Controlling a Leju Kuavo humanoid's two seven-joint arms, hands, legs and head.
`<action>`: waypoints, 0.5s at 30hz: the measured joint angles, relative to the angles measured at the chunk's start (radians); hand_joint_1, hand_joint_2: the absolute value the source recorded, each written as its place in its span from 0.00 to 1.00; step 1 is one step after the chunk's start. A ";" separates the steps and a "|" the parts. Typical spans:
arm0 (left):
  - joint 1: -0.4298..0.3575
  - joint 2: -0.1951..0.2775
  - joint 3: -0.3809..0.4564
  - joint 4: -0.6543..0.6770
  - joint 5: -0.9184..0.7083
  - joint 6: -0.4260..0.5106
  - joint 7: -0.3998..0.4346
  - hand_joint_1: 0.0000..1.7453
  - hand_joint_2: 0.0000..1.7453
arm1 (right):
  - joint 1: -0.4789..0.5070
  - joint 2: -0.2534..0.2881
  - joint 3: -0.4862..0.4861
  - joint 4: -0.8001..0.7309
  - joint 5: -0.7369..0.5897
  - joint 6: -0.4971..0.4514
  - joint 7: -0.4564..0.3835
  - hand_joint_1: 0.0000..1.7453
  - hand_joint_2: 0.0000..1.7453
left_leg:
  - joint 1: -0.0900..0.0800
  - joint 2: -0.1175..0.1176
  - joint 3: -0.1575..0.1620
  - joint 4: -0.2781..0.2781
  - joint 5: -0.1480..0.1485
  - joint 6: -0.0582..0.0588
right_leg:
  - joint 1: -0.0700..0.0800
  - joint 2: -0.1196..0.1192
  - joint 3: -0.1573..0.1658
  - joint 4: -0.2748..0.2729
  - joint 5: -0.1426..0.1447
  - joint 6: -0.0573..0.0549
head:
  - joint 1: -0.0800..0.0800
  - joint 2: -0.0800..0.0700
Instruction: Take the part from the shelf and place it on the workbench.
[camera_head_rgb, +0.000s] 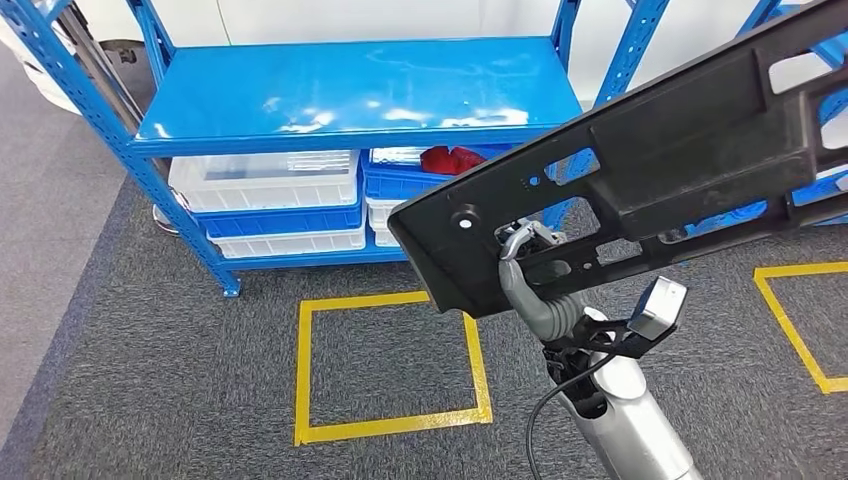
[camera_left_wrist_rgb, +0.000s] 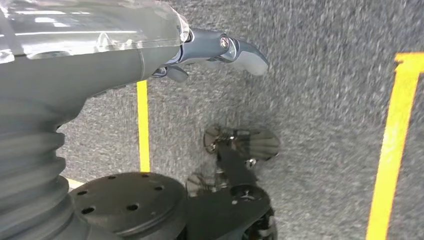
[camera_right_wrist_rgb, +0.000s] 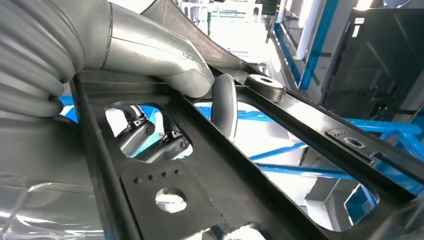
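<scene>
- The right arm (camera_head_rgb: 635, 425) is seen as a smooth silver tube, with a black cable (camera_head_rgb: 545, 410) looped beside it.
- A small grey-and-black camera block (camera_head_rgb: 657, 308) is carried on a black bracket at the wrist.
- The right hand (camera_head_rgb: 530, 285) is made of grey curved segments; silver screws are set in its darker fingers (camera_right_wrist_rgb: 150, 137), and its thumb (camera_right_wrist_rgb: 224, 102) is thick and grey.
- The left hand (camera_left_wrist_rgb: 220, 52) is formed of blue-grey links with a screw head and a paler fingertip.
- A grey ribbed cover (camera_left_wrist_rgb: 27, 170) and a glossy clear shell (camera_left_wrist_rgb: 90, 25) are fitted behind it.
</scene>
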 joint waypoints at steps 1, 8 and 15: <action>-0.001 -0.001 -0.001 0.000 -0.003 0.003 -0.004 0.00 1.00 | 0.007 0.000 -0.004 -0.005 0.005 0.000 -0.004 1.00 1.00 | -0.001 0.000 -0.009 0.004 0.004 -0.003 | 0.002 -0.001 0.050 -0.074 0.000 -0.005 | 0.000 0.000; -0.004 -0.003 -0.006 0.000 -0.013 0.017 -0.013 0.00 1.00 | 0.036 -0.002 -0.023 -0.026 0.017 0.002 -0.017 1.00 1.00 | 0.003 -0.006 -0.051 0.083 -0.034 -0.042 | 0.002 -0.009 0.114 -0.203 -0.005 -0.045 | 0.000 0.000; -0.004 -0.004 -0.006 0.000 -0.010 0.018 -0.010 0.00 1.00 | 0.035 -0.003 -0.025 -0.028 0.038 0.004 -0.013 1.00 1.00 | 0.029 0.007 -0.040 0.164 -0.049 -0.065 | 0.001 -0.045 0.098 -0.188 0.000 -0.043 | 0.000 0.000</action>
